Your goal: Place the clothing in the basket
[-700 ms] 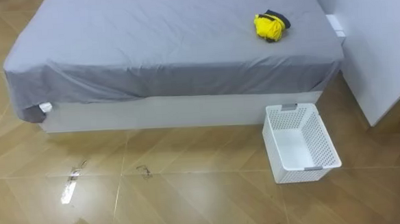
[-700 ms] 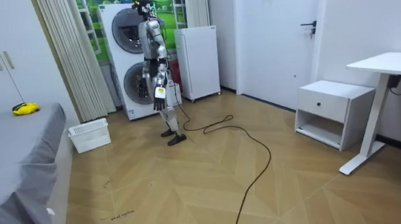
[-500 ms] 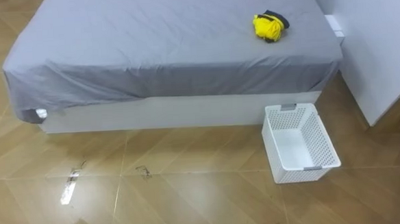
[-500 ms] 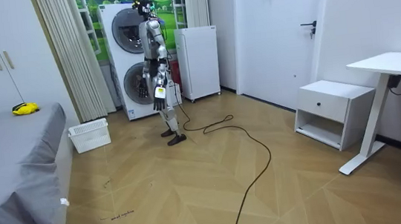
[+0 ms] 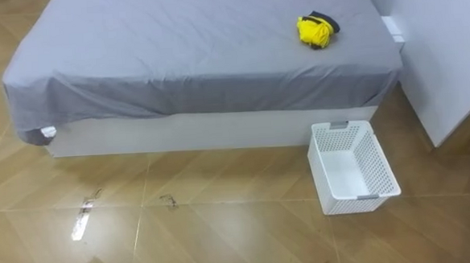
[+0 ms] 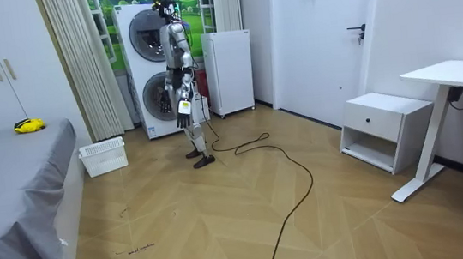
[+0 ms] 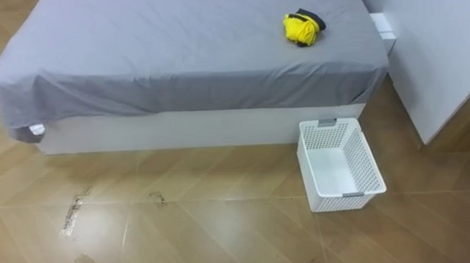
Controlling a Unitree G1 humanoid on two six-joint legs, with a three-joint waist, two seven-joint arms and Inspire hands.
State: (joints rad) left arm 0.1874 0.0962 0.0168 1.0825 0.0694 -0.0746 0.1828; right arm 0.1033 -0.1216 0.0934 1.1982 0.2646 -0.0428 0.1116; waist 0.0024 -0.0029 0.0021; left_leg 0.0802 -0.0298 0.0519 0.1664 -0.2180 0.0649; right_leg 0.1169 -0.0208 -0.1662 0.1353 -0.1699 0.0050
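A bundle of yellow clothes (image 5: 316, 30) with a dark piece at its back lies on the grey-sheeted bed (image 5: 190, 45), near its far right corner. On the floor below that corner stands a white perforated basket (image 5: 384, 169), close to the bed's side, with nothing in it. In the room view I stand by the stacked washing machines (image 6: 146, 69), a few steps from the basket (image 6: 103, 156) and facing the bed. My left hand (image 6: 183, 109) hangs at my side.
A white cabinet side (image 5: 448, 48) stands right of the bed and basket. Wooden floor lies between me and the bed. Behind me are a small white fridge (image 6: 230, 71), a nightstand (image 6: 384, 126) and a desk (image 6: 459, 75).
A small white tag at the sheet's near left corner has swung a little. Clothes, basket and my stance are the same.
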